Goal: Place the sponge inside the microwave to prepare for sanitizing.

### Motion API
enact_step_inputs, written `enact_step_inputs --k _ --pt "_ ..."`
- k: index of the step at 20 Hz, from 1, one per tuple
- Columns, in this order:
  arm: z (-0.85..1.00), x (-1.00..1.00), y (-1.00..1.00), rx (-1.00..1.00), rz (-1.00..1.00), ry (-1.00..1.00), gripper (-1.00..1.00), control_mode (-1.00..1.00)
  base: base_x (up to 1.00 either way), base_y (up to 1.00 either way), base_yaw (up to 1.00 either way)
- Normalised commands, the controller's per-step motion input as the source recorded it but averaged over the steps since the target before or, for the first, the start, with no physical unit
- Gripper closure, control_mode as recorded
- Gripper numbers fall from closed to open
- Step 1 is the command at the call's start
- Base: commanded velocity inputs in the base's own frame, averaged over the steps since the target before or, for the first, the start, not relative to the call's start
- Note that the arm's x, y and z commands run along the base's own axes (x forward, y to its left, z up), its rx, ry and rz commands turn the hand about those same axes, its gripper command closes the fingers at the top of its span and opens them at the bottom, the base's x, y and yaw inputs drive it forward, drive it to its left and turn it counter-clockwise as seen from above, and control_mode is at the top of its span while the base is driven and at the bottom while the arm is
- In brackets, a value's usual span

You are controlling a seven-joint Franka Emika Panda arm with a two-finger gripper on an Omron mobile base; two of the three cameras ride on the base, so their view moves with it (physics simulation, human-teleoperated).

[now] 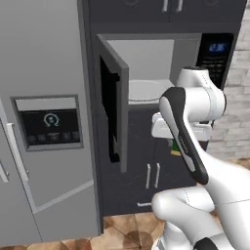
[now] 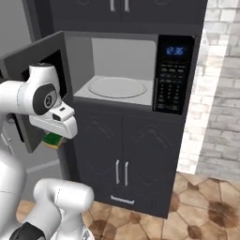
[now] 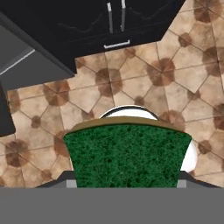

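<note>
We saw the sponge (image 3: pixel 127 153) pinched in the gripper (image 2: pixel 55 140), fingers closed on its two sides. In the hand view the green face sat right at the fingertips, spanning the whole gap between them, with the yellow layer showing as a thin strip along its far edge. The finger pads themselves were mostly hidden by the sponge, so we couldn't tell how deep it sat between them.

In the right base view the sponge hung under the white hand, pointing down, a bit of green and yellow poking out below. In the left base view just a sliver of green showed at (image 1: pixel 175 146) behind the forearm.

The gripper was outside the microwave (image 2: pixel 122 61), standing back in front of the opening and below the level of the cavity floor, in front of the cabinet (image 2: pixel 124 154) under it. The door (image 1: pixel 113 102) stood swung open to the left. The turntable (image 2: pixel 117 87) lay bare on the pale cavity floor. The keypad (image 2: pixel 171 82) with blue digits was on the right side.

The hand camera looked down on the brown tile floor (image 3: pixel 144 83) and the dark cabinet front with its two handles (image 3: pixel 116 16). A grey fridge (image 1: pixel 44 122) stood left of the microwave.
</note>
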Motion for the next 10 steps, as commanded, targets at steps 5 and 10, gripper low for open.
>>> enact_step_inputs --k 5,10 --pt "0.00 0.00 0.00 0.00 0.00 0.00 1.00 1.00 0.24 -0.49 0.26" --pt "0.00 0.00 0.00 0.00 0.00 0.00 1.00 1.00 0.34 -0.52 0.15"
